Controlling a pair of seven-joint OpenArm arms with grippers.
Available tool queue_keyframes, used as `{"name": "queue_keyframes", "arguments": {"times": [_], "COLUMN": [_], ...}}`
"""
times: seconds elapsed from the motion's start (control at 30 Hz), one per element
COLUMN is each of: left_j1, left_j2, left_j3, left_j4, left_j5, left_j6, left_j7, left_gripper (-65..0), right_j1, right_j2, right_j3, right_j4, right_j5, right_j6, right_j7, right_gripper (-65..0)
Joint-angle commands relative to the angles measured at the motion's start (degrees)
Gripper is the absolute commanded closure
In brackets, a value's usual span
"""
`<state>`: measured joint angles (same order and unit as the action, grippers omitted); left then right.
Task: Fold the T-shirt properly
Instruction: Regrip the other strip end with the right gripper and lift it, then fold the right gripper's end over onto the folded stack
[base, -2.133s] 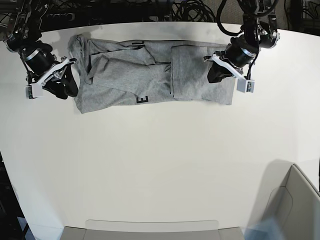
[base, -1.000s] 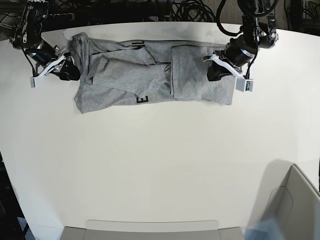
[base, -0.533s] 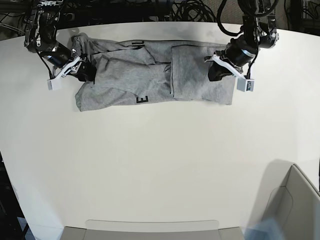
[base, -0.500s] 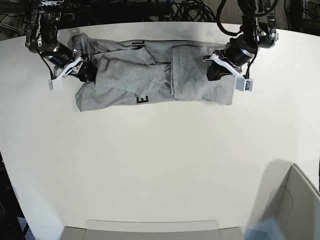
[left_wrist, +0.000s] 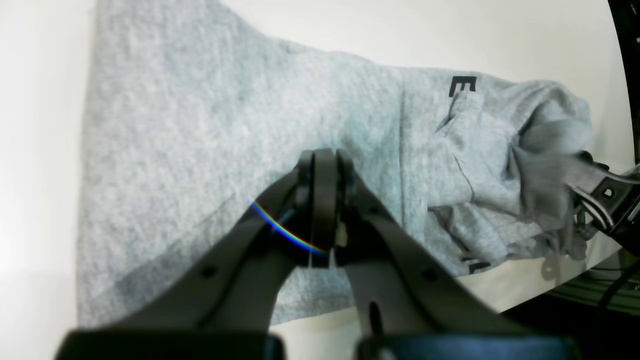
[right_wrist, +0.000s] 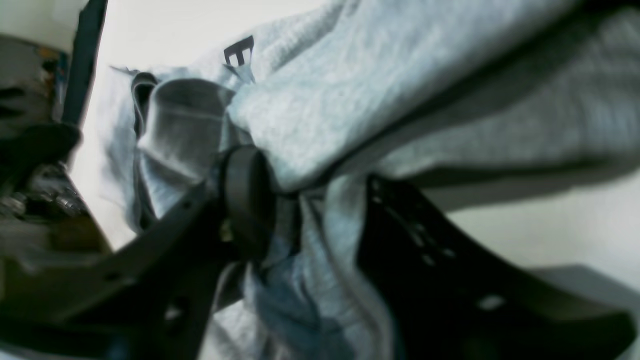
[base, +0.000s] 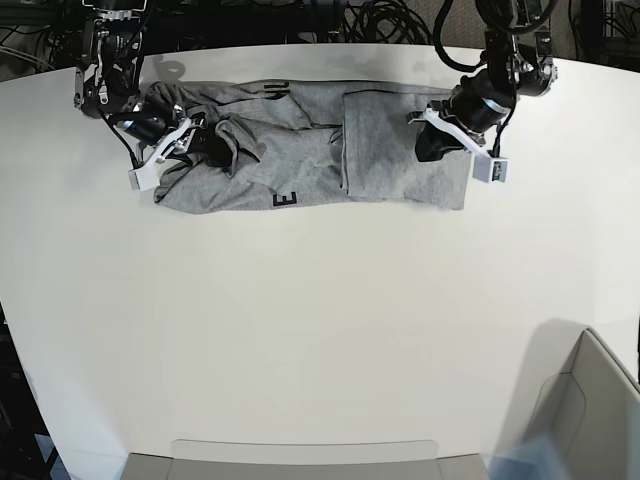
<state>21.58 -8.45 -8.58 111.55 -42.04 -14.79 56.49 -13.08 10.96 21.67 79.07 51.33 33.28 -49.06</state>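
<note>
The T-shirt (base: 310, 150) lies along the far edge of the white table (base: 320, 340), stretched lengthwise between the far-left and far-right corners. It is partly folded: a flat panel of grey cloth covers the end toward the far-right corner, and the end toward the far-left corner is gathered into raised folds. A black letter "E" (base: 285, 199) shows at the near hem, and further black lettering shows at the far hem.

The left gripper (left_wrist: 324, 200) hovers above the flat panel (left_wrist: 200, 140) near the far-right corner. Its jaws are pressed together, tips touching, with no cloth visibly caught between them; the tips are well above the fabric. In the base view this gripper (base: 437, 143) lies over the shirt's right end, inside its outline.

The right gripper (right_wrist: 300, 220) is at the bunched end toward the far-left corner. Grey cloth runs between its two fingers (right_wrist: 247, 195) and spills over both sides, but it is still closing on a fold of the shirt (right_wrist: 380, 85). In the base view the gripper (base: 205, 143) sits within the gathered folds, and the cloth around it is lifted and rumpled. The right wrist view is blurred.

A grey bin (base: 575, 420) stands at the near-right corner.
</note>
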Motion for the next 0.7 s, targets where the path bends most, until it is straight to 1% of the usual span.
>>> {"name": "queue_keyframes", "arguments": {"times": [0.0, 0.1, 0.17, 0.37, 0.43, 0.5, 0.57, 0.67], "left_j1": [-0.18, -0.18, -0.18, 0.44, 0.53, 0.61, 0.61, 0.61], "left_j2": [-0.21, -0.21, -0.21, -0.30, -0.48, -1.18, -1.44, -1.44], "left_j3": [-0.08, -0.08, -0.08, -0.08, -0.08, -0.08, -0.08, -0.08], "left_j4": [0.94, 0.94, 0.94, 0.85, 0.85, 0.85, 0.85, 0.85], "left_j5": [-0.99, -0.90, -0.90, -0.90, -0.90, -0.90, -0.90, -0.99], "left_j6": [-0.47, -0.47, -0.47, -0.47, -0.47, -0.47, -0.47, -0.47], "left_j7": [-0.97, -0.97, -0.97, -0.97, -0.97, -0.97, -0.97, -0.97], "left_gripper": [0.0, 0.0, 0.0, 0.0, 0.0, 0.0, 0.0, 0.0], "right_j1": [1.17, 2.58, 2.93, 3.02, 3.19, 3.46, 4.16, 4.16], "right_j2": [0.07, -1.95, -2.21, -1.69, -1.51, -0.63, 0.07, 2.53], "right_j3": [-0.35, -0.18, -0.26, -0.09, 1.76, 5.01, 7.82, 9.67], "right_j4": [0.62, 0.71, 0.80, 0.89, 1.06, 1.06, 0.98, 1.42], "right_j5": [-0.91, -6.28, -9.09, -12.78, -14.01, -14.98, -15.86, -17.00], "right_j6": [0.70, 0.70, 0.70, 0.44, -1.76, -3.26, -3.52, -3.61], "right_j7": [0.40, 0.40, 0.40, 0.40, 0.49, 0.49, 0.49, 0.49], "right_gripper": [-18.8, -7.2, 0.0, 0.0, 0.0, 0.0, 0.0, 0.0]}}
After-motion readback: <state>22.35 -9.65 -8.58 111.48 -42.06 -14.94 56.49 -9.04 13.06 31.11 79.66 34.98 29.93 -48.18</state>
